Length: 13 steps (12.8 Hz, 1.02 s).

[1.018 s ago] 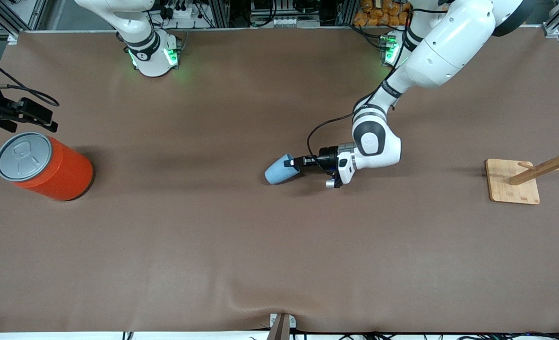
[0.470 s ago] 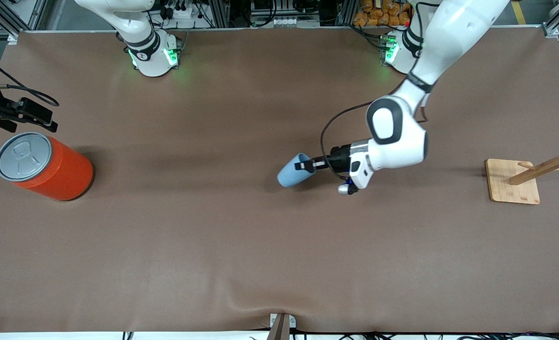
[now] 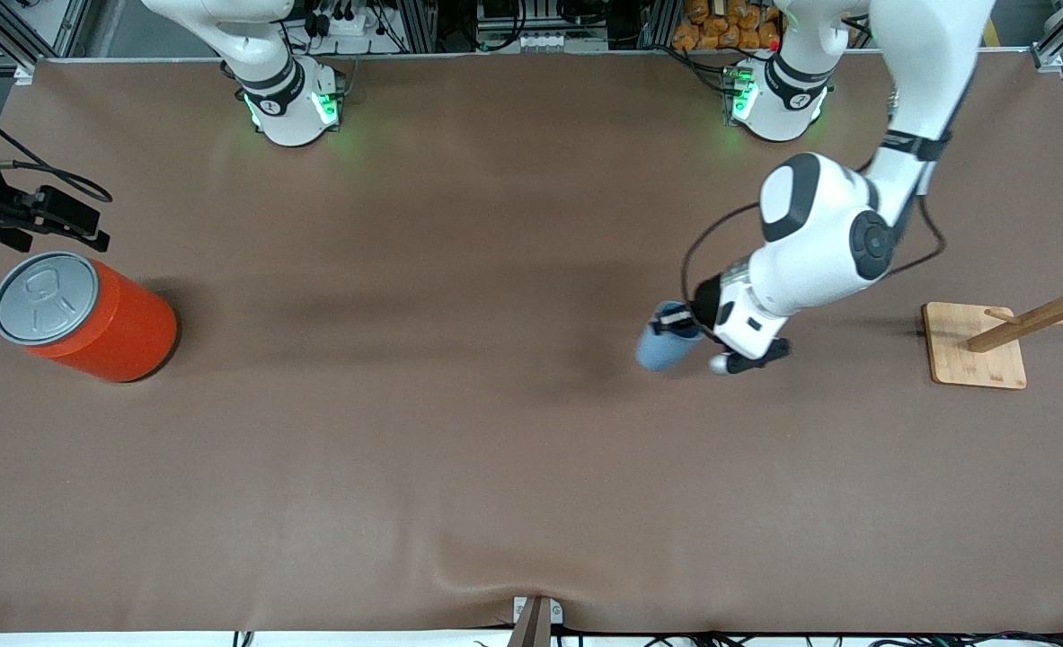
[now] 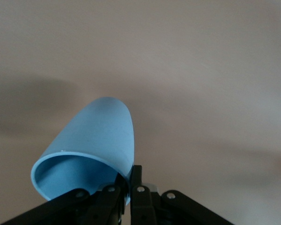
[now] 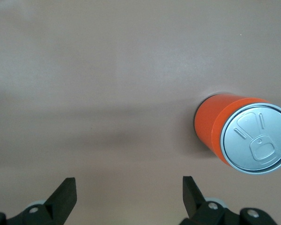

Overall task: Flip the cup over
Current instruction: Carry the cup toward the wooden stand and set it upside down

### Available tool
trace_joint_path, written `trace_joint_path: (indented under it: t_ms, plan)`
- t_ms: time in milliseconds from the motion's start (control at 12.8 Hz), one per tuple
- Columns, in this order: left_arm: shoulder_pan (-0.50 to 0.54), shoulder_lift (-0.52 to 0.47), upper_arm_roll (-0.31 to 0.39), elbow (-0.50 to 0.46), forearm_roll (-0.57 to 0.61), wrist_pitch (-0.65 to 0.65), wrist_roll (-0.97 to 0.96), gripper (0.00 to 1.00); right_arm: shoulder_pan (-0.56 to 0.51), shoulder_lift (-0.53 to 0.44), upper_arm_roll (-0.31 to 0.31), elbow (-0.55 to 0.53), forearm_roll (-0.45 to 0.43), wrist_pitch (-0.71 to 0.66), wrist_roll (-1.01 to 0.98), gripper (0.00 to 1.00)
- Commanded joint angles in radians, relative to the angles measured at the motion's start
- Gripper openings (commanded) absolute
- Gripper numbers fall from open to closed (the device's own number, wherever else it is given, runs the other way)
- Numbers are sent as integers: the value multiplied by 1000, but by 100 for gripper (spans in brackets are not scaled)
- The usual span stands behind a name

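At the nine o'clock end of the table stands the orange can (image 3: 91, 319), upright with its grey lid up. My right gripper (image 5: 129, 194) hangs over the bare cloth just beside it, at about eleven o'clock of the can. Its fingers are spread wide with nothing between them, and that arm waits.

Across the middle the cloth is bare. Then, at about three o'clock of the table's centre, comes the cup (image 3: 666, 346), off the surface in my left gripper (image 3: 679, 319). The jaws are closed tight on the rim, and in the left wrist view they pinch the wall, seemingly with one finger (image 4: 107, 194) inside the mouth and the other outside.

What matters for the flip is the cup's long axis, which runs straight out from the claw. The light blue mouth faces back at my wrist, toward one o'clock. The closed base points away, toward seven o'clock and slanting down at the table. I judge the cup roughly half turned, neither lying flat nor standing. The rest of the turn is a matter for my left wrist, since only that arm is near.

At the three o'clock end the wooden rack (image 3: 976, 346) stands well apart from the cup.
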Motion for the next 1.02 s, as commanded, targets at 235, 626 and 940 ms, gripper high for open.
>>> trace_joint_path:
  t_ms: [235, 626, 940]
  plan:
    - [130, 32, 0, -54, 397, -19, -20, 0, -15, 11, 10, 25, 5, -11, 0, 100]
    - [171, 112, 10, -39, 447, 1, -5, 0, -12, 11, 12, 23, 5, -11, 0, 100]
    - [168, 111, 8, -14, 445, -7, -11, 100, -12, 11, 10, 25, 5, -9, 2, 100]
